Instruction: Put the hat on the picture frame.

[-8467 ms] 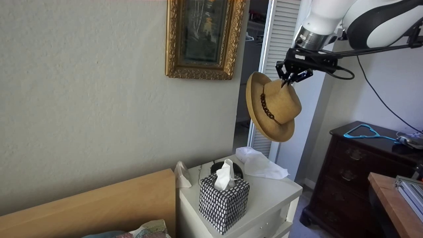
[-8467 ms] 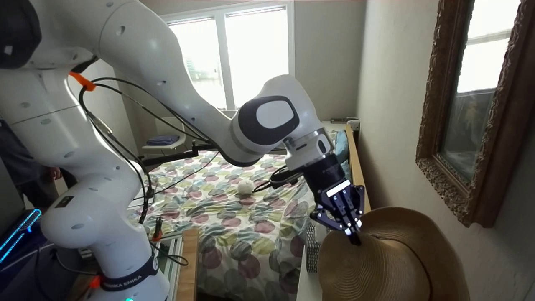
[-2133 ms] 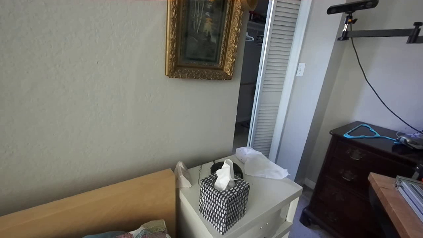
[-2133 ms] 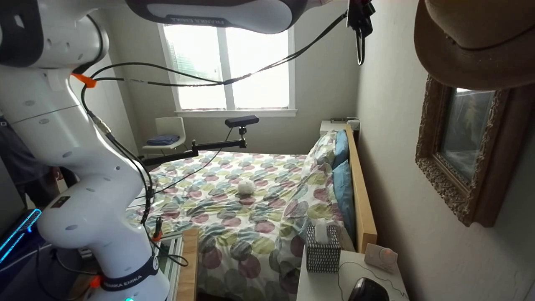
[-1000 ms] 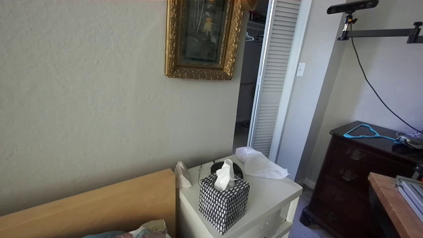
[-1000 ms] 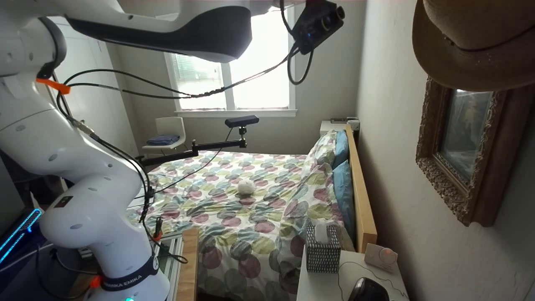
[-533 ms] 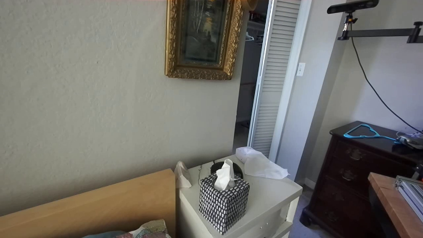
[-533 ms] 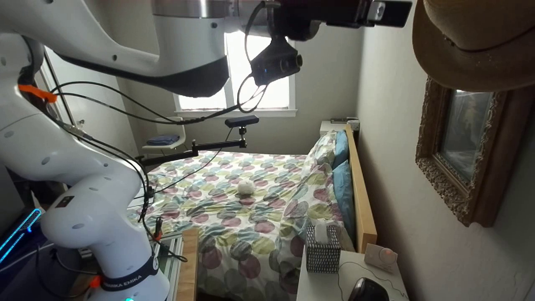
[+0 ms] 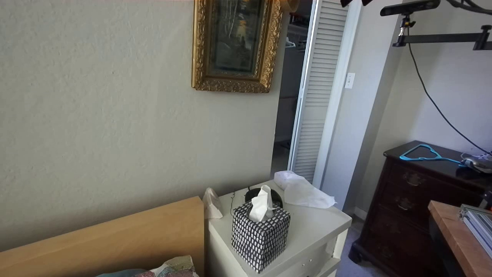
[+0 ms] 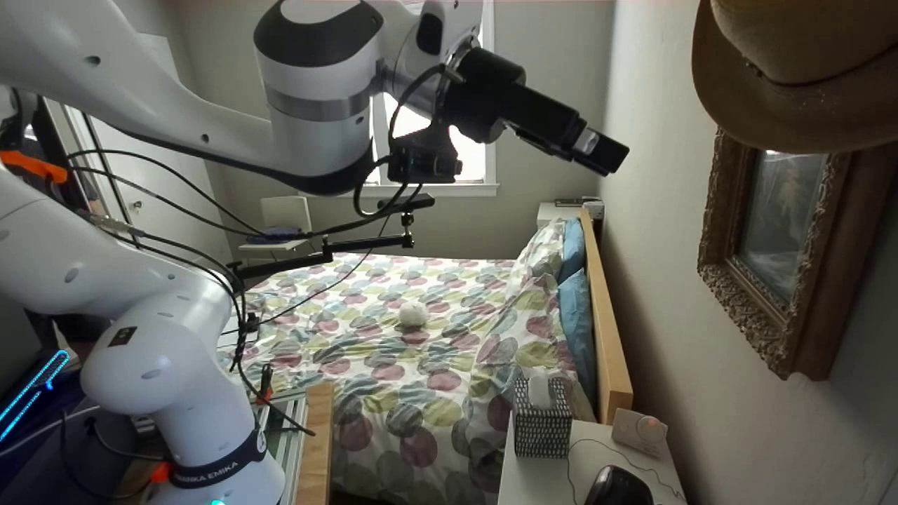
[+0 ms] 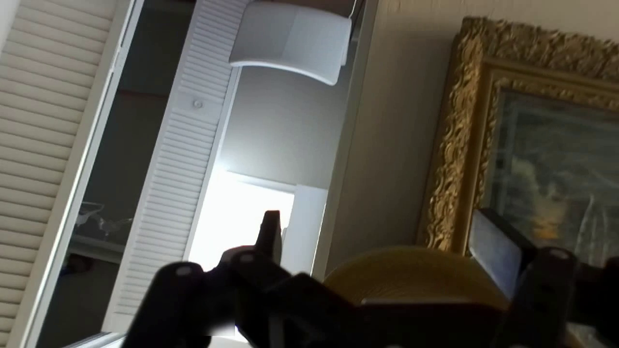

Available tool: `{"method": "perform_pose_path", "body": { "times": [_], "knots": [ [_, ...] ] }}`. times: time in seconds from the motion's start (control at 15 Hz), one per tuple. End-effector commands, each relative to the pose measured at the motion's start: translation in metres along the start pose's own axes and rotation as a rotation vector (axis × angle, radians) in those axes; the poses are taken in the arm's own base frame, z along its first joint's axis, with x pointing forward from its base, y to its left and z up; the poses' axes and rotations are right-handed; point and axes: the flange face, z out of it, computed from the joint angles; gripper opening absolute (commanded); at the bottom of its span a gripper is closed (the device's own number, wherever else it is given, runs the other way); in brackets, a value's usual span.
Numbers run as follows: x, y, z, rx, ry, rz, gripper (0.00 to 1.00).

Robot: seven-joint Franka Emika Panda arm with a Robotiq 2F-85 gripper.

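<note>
The tan hat hangs at the upper part of the gold picture frame, its brim covering the frame's top in an exterior view. Only a sliver of hat shows beside the frame's right edge in an exterior view; where hat and frame touch is out of view. My gripper is apart from the hat, to its left and lower, pointing down toward the wall. In the wrist view its fingers stand wide apart, the hat's rounded tan shape lying beyond them, not gripped.
A checkered tissue box stands on the white nightstand below the frame. A camera on a black arm reaches over the bed. The wooden headboard runs along the wall.
Earlier my gripper was shut on the hat below the frame; now the hat hangs there, let go. Over the last second the arm has drawn back and lowered, gripper tilting downward; the hat stays still.
</note>
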Motion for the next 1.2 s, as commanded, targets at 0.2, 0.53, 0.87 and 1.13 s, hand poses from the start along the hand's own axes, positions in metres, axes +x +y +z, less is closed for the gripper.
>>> {"method": "perform_pose_path", "body": {
  "times": [0.2,0.53,0.87,1.13],
  "knots": [
    [-0.015,0.012,-0.019,0.073,-0.27,-0.176,1.0],
    [-0.035,0.013,-0.019,0.153,-0.486,-0.252,1.0],
    [-0.051,0.013,-0.021,0.199,-0.625,-0.291,1.0],
    [-0.06,0.012,-0.024,0.218,-0.685,-0.309,1.0]
  ]
}}
